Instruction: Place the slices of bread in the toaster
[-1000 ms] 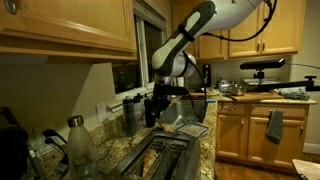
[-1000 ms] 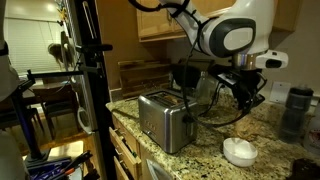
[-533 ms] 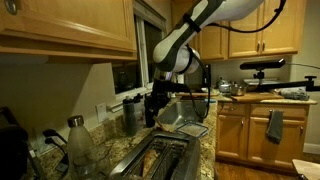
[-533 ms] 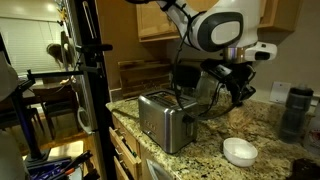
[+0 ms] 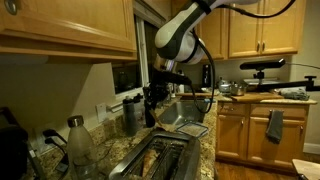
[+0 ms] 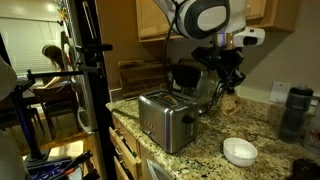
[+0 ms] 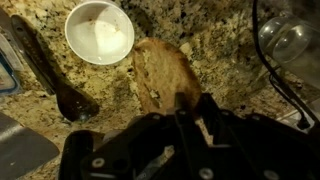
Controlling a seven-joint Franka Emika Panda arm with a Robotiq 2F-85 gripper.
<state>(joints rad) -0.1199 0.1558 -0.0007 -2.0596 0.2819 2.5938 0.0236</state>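
A slice of bread (image 7: 160, 70) is pinched by its edge between the fingers of the gripper (image 7: 190, 108), which is closed on it. In an exterior view the gripper (image 6: 227, 85) is seen in the air beyond the toaster (image 6: 165, 120), above the level of its top. A white bowl (image 6: 240, 151) is seen on the counter (image 6: 200, 150), apart from the toaster.

The slice of bread (image 7: 163, 75) is golden-brown, the toaster (image 6: 165, 122) shiny silver. The upper-left bowl (image 7: 99, 32) is white on a speckled brown countertop (image 7: 222, 42).
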